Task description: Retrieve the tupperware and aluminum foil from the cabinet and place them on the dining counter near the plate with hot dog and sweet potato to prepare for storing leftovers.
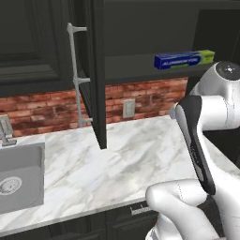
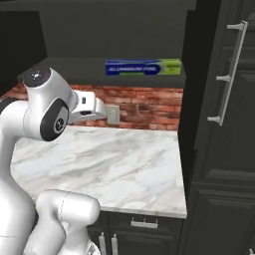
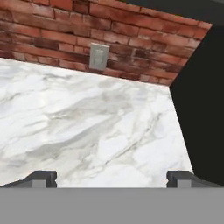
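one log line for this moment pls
gripper: open, empty, over counter | cabinet door: open | foil box: on cabinet shelf, untouched | stage: before reach

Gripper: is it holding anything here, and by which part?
Nothing is held. The gripper has its jaws wide apart over bare marble counter; the aluminum foil sits untouched on the cabinet shelf.

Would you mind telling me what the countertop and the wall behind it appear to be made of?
The countertop looks like polished marble: white-grey with darker veining and a smooth surface. The wall looks like matte red-brown brick with pale mortar lines, though, being rendered, it could be a veneer.
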